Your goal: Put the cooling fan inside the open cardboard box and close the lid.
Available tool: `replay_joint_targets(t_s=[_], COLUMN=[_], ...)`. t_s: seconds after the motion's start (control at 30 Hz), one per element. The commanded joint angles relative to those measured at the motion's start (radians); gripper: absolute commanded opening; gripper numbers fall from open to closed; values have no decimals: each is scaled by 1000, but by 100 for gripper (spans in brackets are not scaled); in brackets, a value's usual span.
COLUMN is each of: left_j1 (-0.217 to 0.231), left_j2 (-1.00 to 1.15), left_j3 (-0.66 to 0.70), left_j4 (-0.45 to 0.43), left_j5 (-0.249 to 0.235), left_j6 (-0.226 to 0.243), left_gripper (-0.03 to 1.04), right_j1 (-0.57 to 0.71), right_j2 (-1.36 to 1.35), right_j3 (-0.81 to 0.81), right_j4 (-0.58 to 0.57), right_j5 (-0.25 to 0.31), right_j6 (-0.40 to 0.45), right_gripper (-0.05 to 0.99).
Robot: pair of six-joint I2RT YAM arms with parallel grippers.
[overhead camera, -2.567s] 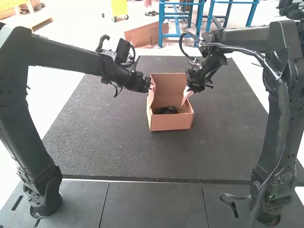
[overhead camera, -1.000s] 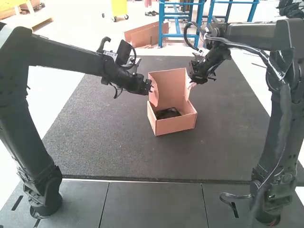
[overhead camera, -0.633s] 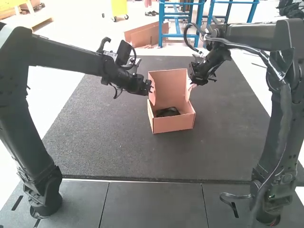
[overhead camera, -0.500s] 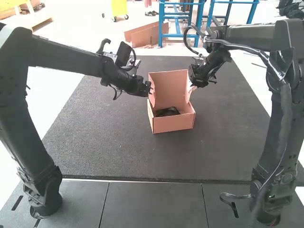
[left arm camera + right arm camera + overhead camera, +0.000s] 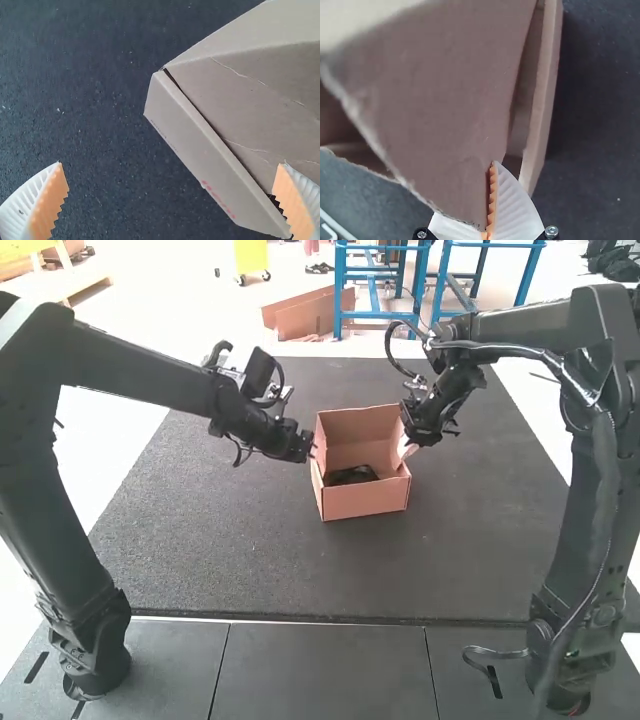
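On mat (image 5: 200,540), cardboard box (image 5: 362,496) with cooling fan (image 5: 350,475) inside; lid (image 5: 356,430) lower than moment ago, right gripper (image 5: 408,444) clamped on its right flap, dropped with it. Wide-spread left gripper (image 5: 303,446) beside box's far-left corner.

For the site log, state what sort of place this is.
Probably a robotics test bench: a left arm and right arm stand at a table with a dark mat, the left gripper and right gripper at a cardboard box holding a cooling fan.
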Motion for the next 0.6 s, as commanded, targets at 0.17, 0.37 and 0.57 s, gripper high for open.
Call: replay_joint_targets(t_s=[0.17, 0.37, 0.57], left_j1=[-9, 14, 48], left_j2=[-73, -73, -68], left_j3=[-1, -1, 32], left_j4=[-5, 33, 67], left_j5=[11, -32, -204], left_j6=[14, 8, -9], left_gripper=[97, 97, 97], right_j1=[-3, -15, -43], right_j2=[-59, -61, -92], right_j3=[-19, 68, 107], right_j4=[-22, -27, -38], right_j5=[56, 13, -89], right_j6=[-2, 25, 42], right_gripper=[14, 86, 91])
